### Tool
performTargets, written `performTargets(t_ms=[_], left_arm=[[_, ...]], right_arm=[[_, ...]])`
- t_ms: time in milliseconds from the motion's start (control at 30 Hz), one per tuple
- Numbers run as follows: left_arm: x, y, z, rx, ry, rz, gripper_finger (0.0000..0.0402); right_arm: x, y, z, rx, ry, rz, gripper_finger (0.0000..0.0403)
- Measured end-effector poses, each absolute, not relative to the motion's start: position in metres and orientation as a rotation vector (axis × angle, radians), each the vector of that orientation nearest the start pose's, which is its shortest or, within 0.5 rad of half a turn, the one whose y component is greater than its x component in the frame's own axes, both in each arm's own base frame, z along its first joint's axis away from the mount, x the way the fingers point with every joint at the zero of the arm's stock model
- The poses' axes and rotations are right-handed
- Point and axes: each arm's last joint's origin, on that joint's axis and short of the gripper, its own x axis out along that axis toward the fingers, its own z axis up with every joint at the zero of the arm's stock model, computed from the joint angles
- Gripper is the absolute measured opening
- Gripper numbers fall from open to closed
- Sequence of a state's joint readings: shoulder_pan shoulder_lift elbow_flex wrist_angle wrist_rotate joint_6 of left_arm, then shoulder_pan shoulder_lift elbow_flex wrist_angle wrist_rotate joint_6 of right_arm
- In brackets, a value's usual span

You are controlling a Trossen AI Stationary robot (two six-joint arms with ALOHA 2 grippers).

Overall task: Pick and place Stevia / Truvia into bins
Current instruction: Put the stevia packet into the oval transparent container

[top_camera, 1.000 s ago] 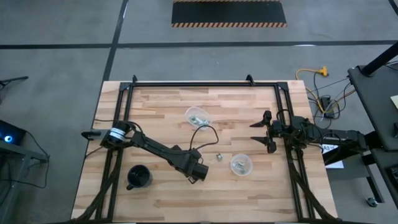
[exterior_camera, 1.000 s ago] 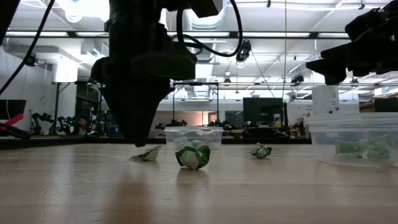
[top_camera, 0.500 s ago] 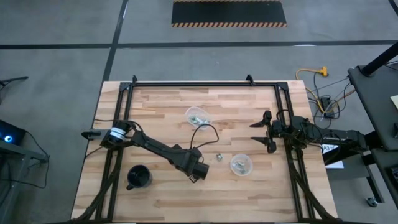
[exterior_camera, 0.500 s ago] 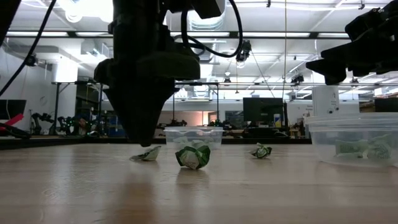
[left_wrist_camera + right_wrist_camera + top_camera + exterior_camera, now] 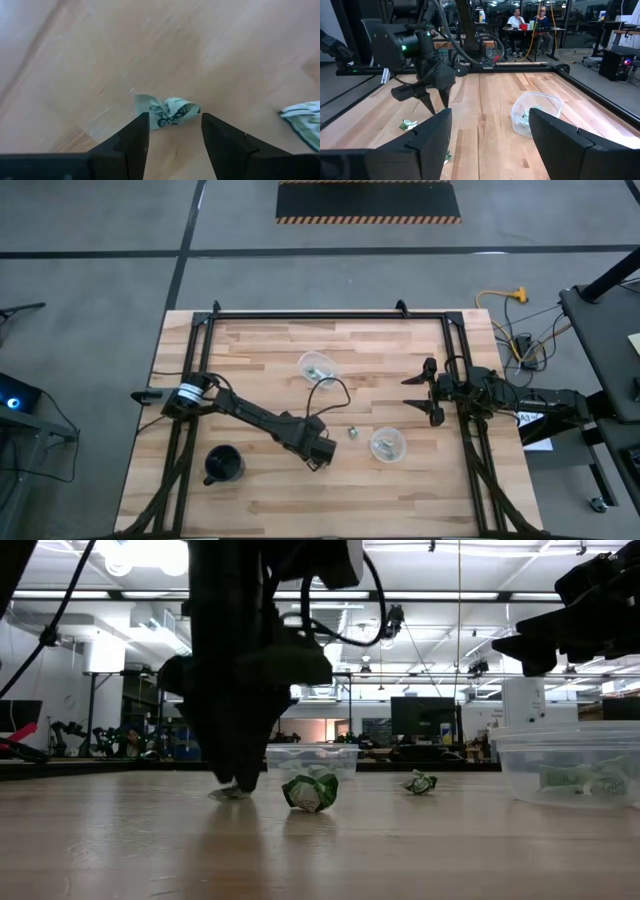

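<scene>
Down at the wooden table (image 5: 260, 370), the left hand (image 5: 172, 131) stands with its tips at the surface and its two dark fingers (image 5: 131, 143) apart, straddling one crumpled green-and-white packet (image 5: 167, 111). The packet lies flat on the wood just ahead of the gap between the fingertips, and nothing is gripped. A second packet (image 5: 303, 116) lies off to one side of this hand, near but not touching it. In the low view a balled packet (image 5: 310, 791) sits just beside the hand, with another packet (image 5: 420, 782) farther off beyond it.

From above, the left hand (image 5: 318, 455) is between the black cup (image 5: 223, 465) and the nearer clear bin (image 5: 387, 444), which holds several packets. One loose packet (image 5: 352, 432) lies between this hand and that bin. The other clear bin (image 5: 318, 367) stands beyond the hand, well apart from it, also with packets inside.

The right hand (image 5: 415, 392) waits at the table's right edge, fingers spread wide and empty, well apart from both bins.
</scene>
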State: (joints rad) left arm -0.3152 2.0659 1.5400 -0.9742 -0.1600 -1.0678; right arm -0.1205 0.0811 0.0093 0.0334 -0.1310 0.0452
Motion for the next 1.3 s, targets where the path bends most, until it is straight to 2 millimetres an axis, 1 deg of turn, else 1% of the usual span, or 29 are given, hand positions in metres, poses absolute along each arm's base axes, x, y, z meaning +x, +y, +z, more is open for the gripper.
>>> performTargets(t_ms=[167,400,667,733,800,967,1100,1300], left_arm=[[0.374,-0.117,0.16,-0.526,1.324,0.632,0.0163],[0.374,-0.117,0.159,-0.527,1.324,0.633,0.0163],[0.373,-0.116,0.158,-0.528,1.327,0.632,0.0156],[0.373,-0.116,0.157,-0.531,1.331,0.63,0.014],[0.373,-0.116,0.157,-0.535,1.33,0.626,0.0114],[0.375,-0.117,0.156,-0.513,1.307,0.606,0.0018],[0.378,-0.117,0.157,-0.48,1.276,0.587,0.0004],[0.384,-0.114,0.158,-0.424,1.163,0.609,0.0001]], right_arm=[[0.102,-0.009,0.163,0.05,0.039,0.009,0.0253],[0.102,-0.009,0.163,0.05,0.039,0.009,0.0249],[0.102,-0.008,0.163,0.05,0.039,0.01,0.0256],[0.102,-0.008,0.163,0.05,0.039,0.01,0.0255],[0.102,-0.008,0.163,0.05,0.039,0.01,0.0253],[0.102,-0.008,0.163,0.05,0.039,0.01,0.0249],[0.102,-0.009,0.163,0.05,0.039,0.009,0.0251],[0.102,-0.009,0.163,0.05,0.039,0.009,0.0256]])
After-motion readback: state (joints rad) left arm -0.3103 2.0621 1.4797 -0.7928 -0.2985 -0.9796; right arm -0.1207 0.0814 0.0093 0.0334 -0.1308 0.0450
